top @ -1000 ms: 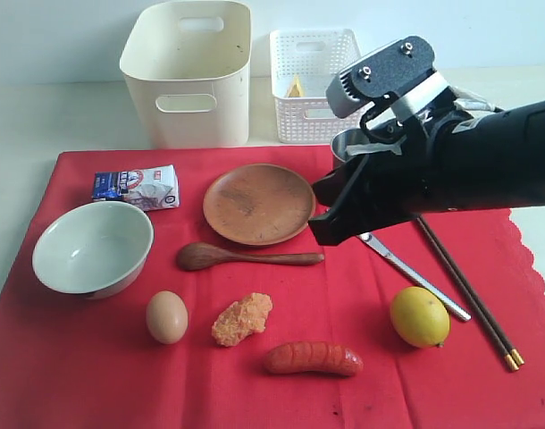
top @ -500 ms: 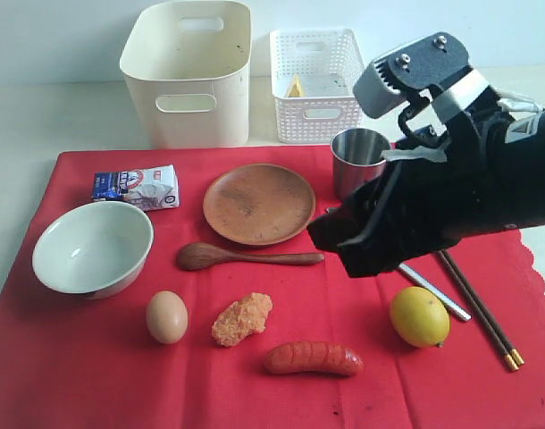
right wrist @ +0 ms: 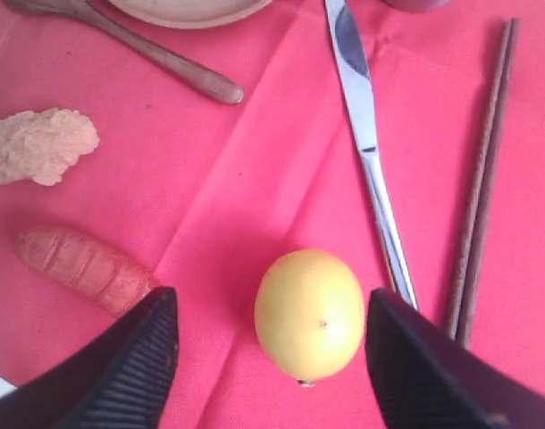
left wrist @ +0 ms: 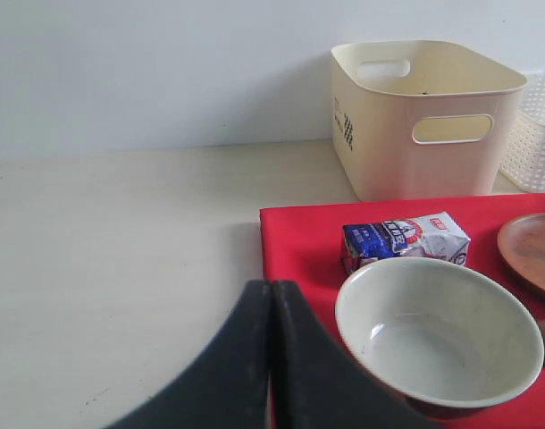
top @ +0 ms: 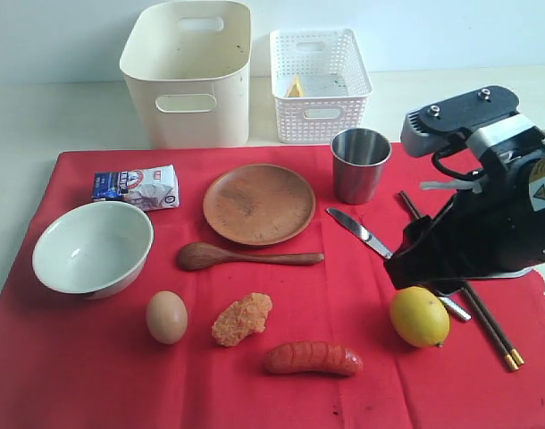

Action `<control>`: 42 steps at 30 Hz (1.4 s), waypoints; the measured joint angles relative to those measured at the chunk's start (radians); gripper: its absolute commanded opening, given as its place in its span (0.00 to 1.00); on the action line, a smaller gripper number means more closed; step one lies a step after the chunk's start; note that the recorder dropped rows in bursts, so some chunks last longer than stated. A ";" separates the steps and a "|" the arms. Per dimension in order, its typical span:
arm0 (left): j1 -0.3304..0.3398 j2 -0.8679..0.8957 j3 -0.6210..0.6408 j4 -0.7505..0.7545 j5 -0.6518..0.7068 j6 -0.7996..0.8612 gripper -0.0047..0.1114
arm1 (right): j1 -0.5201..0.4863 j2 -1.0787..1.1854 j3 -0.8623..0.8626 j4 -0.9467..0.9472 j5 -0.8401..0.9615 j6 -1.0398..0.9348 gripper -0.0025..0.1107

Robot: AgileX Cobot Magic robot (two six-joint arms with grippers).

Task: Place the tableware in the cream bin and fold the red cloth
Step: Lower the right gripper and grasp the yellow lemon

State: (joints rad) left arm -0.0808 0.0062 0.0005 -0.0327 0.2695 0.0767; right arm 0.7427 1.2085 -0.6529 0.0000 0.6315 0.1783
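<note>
Where the food lies among the tableware: egg (top: 167, 316), crumbly orange lump (top: 242, 319) and sausage (top: 313, 358) along the lower part of the exterior view, lemon (top: 419, 316) at lower right, blue-and-white packet (top: 137, 187) at the upper left of the red cloth (top: 76, 375).
white lattice basket (top: 295, 121): upper centre, off the cloth, just beside the cream bin (top: 210, 125); a yellow wedge (top: 295, 88) lies inside.
in the way: the right arm (top: 496, 223) covers the middle of the table knife (top: 357, 231) and of the chopsticks (top: 496, 335) in the exterior view; the lemon lies just beside the knife's handle.
red cloth: spread flat under food and tableware, scalloped edge at the right.
cream bin: upper left of centre, upright, behind the cloth's far edge.
pale green bowl (top: 92, 250): left side, mouth up, near the packet.
wooden plate (top: 259, 204): centre, lying flat.
wooden spoon (top: 246, 257): just below the plate, long axis nearly level, scoop to the left, handle pointing right.
steel cup (top: 360, 165): upright, right of the plate.
table knife: slants from upper left to lower right, blade tip at the upper left, below the cup.
chopsticks: parallel pair on the same slant, gold tips at lower right.
right gripper (right wrist: 271, 302): jaws spread wide over the lemon, which sits below the fingers (right wrist: 129, 375) and touches neither; nothing held.
left gripper (left wrist: 271, 295): jaws pressed together, nothing held, over the pale tabletop (left wrist: 121, 268) by the cloth's edge, near the bowl.
</note>
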 measured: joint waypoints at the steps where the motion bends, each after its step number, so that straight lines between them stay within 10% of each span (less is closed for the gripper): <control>1: 0.000 0.000 0.000 0.000 0.000 0.000 0.05 | 0.000 0.002 0.005 -0.006 -0.002 0.018 0.62; 22: 0.000 0.000 0.000 0.000 0.000 0.000 0.05 | 0.000 0.362 0.035 -0.018 -0.183 0.046 0.67; 42: 0.000 0.000 0.000 0.000 0.000 0.000 0.05 | 0.000 0.445 0.037 -0.016 -0.213 0.035 0.19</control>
State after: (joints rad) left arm -0.0808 0.0062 0.0005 -0.0327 0.2695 0.0767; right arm 0.7427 1.6531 -0.6161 -0.0157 0.4185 0.2133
